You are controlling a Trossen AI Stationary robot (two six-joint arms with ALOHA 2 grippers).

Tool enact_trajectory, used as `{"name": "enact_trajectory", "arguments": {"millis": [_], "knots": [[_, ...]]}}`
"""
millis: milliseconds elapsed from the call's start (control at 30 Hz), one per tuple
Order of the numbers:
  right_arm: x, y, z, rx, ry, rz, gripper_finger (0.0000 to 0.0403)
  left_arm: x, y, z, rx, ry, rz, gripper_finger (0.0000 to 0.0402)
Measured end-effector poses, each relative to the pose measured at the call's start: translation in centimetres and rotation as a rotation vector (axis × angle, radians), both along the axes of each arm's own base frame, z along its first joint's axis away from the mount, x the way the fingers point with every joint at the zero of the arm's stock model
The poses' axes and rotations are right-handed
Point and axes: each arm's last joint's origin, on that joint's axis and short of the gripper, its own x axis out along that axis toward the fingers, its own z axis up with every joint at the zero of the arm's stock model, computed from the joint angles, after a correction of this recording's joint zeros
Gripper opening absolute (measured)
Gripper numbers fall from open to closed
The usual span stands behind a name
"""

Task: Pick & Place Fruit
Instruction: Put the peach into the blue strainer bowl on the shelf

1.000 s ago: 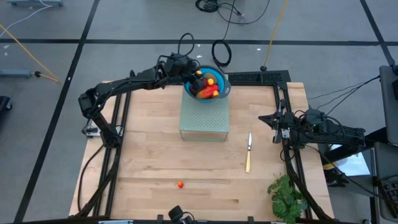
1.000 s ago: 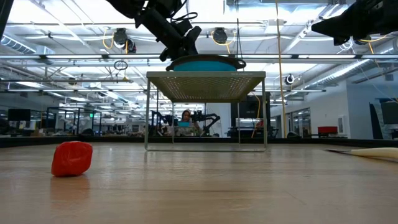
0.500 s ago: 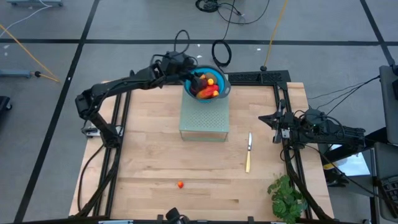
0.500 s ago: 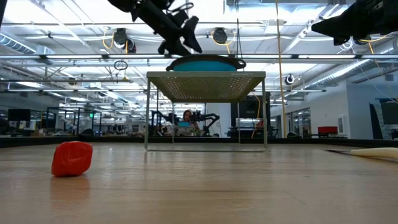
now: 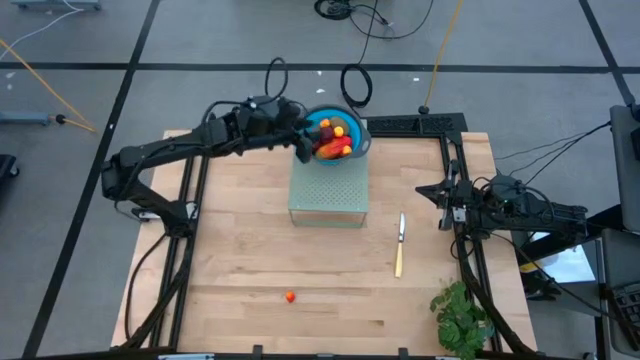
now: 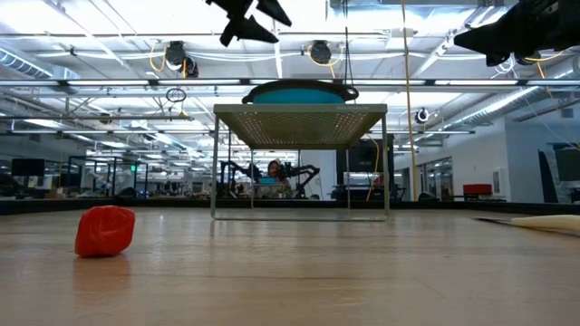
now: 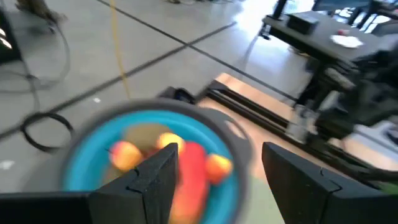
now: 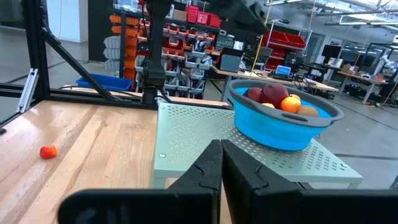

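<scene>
A blue bowl (image 5: pixel 350 128) holding several pieces of fruit (image 5: pixel 333 142) stands on a pale green perforated stand (image 5: pixel 328 195) at the table's far middle. My left gripper (image 5: pixel 303 143) hovers open and empty above the bowl's left rim; in the left wrist view its fingers (image 7: pixel 155 180) frame the bowl (image 7: pixel 93 155) and the fruit (image 7: pixel 189 168) below. One small red fruit (image 5: pixel 290 296) lies on the table near the front edge, large in the low view (image 6: pixel 104 230). My right gripper (image 8: pixel 221 163) waits shut at the table's right side.
A pale-handled knife (image 5: pixel 400 245) lies right of the stand. A green leafy bunch (image 5: pixel 460 318) sits at the near right corner. Bare wood lies between the stand and the small red fruit. The stand's legs (image 6: pixel 216 167) lift the bowl well above the table.
My left gripper has risen from the bowl's rim, rolling a little. The bowl and the fruit in it have stayed put.
</scene>
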Motion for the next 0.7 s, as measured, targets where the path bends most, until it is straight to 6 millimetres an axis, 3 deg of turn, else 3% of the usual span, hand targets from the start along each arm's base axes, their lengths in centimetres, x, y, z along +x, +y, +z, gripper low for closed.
{"name": "enact_trajectory", "arguments": {"millis": [500,700], "knots": [[0.1,0.5,-0.1,0.071,-0.008,0.174,0.0000,1.3,-9.5,-1.4,-0.358,0.053,-0.127,0.0234],[1.0,0.7,-1.5,0.055,-0.067,0.275,0.0000,1.2,-13.5,-1.4,-0.436,0.034,-0.132,0.0234]]}}
